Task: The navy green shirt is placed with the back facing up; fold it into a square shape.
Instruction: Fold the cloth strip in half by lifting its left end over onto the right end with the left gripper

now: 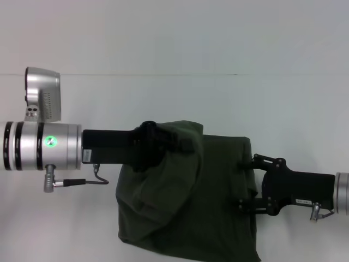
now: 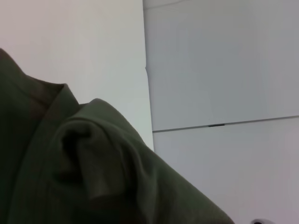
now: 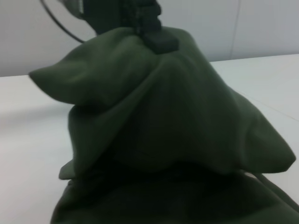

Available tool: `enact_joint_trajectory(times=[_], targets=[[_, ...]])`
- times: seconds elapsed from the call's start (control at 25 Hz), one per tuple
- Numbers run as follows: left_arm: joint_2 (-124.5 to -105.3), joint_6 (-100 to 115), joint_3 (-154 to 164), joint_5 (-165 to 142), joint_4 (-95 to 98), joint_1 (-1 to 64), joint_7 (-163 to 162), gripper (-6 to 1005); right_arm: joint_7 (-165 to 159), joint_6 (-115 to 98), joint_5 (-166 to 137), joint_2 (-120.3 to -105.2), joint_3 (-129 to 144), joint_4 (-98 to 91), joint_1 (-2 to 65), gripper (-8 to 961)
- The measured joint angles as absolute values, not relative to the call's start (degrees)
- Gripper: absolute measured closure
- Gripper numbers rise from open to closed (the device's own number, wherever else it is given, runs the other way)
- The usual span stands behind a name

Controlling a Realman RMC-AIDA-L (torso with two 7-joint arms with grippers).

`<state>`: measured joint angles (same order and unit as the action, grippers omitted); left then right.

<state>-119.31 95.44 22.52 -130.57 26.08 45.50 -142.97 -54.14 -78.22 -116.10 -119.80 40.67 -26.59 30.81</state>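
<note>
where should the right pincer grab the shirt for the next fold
Probably the navy green shirt's free edge on the robot's right, coming in level from that side: the right pincer is open there and the cloth lies low. The left pincer holds the raised far-left part.

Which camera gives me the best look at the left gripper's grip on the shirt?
The right wrist view: the left gripper pinches the navy green shirt at the peak of a lifted fold. The head view shows it from above, fingers dark against cloth. The left wrist view shows only bunched fabric and white surfaces.
</note>
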Motion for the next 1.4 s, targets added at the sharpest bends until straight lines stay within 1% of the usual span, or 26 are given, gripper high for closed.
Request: enact_joint_trajectory(times=[0.32,0.64,0.88,0.96,1.2,1.4], targets=[[-121.34,91.02,22.28,-130.33,24.96,44.26,-141.28,872,-54.14,-78.21,-116.1,-119.74,39.49,-26.96,30.21,38],[-122.4,87.1,22.15,-128.51,20.78,43.43,-138.14,872,-54.14,-78.13,-116.1,-119.79,38.46,-27.14,29.84,38],[-123.69,87.76,22.31,-125.28,20.28,42.5,-136.88,811,-54.14,-77.61,-116.12,-119.77,36.8,-27.27,28.91,38],[-123.82,87.94,22.37,-124.95,19.29,42.49,-136.65,791,-54.14,-77.56,-116.12,-119.73,36.19,-27.32,28.66,37],[-123.87,88.03,22.62,-124.73,17.66,42.75,-136.47,554,-54.14,-76.89,-116.18,-119.71,35.63,-27.37,28.12,37],[-123.43,88.93,22.33,-124.7,18.78,42.7,-135.93,287,-54.61,-76.57,-116.17,-119.71,34.26,-28.91,26.83,37]])
